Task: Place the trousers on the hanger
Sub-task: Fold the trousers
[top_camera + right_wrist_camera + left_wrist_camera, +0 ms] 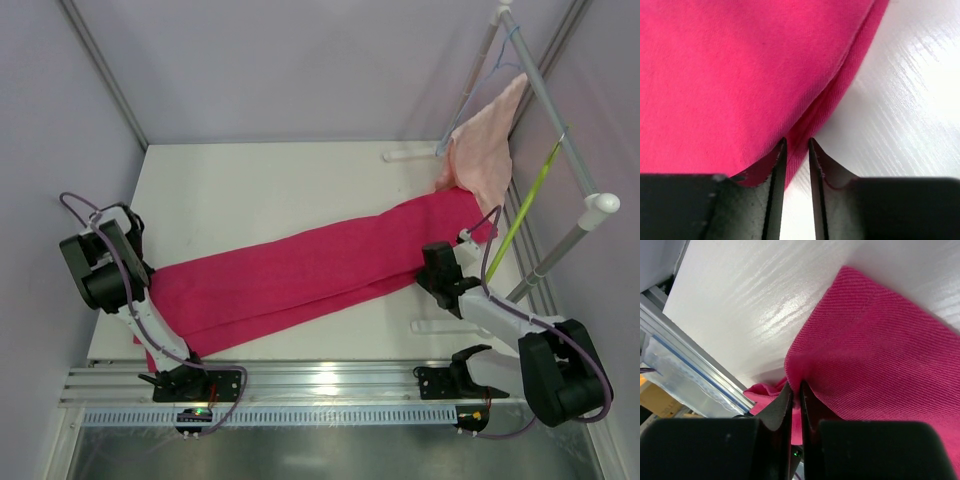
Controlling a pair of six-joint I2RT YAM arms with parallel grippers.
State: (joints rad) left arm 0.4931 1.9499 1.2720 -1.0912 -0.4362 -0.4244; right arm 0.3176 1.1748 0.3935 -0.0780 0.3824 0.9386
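Observation:
The magenta trousers (300, 275) lie stretched slantwise across the white table (260, 190), from the near left to the rack at the far right. A lime-green hanger (528, 205) hangs on the rack rail, just right of their far end. My left gripper (796, 390) is at the near left corner of the trousers (875, 355), jaws nearly together with a fold of cloth pinched between the tips. My right gripper (796, 145) sits at the near edge of the trousers (740, 70) close to the rack. Its jaws stand slightly apart, the hem lies between the tips, and bare table shows in the gap.
A white pipe rack (560, 120) runs along the right side, carrying a pale salmon towel (485, 150) and a light-blue wire hanger (500, 60). The rack's feet (435, 325) rest on the table. An aluminium rail (330, 380) borders the near edge.

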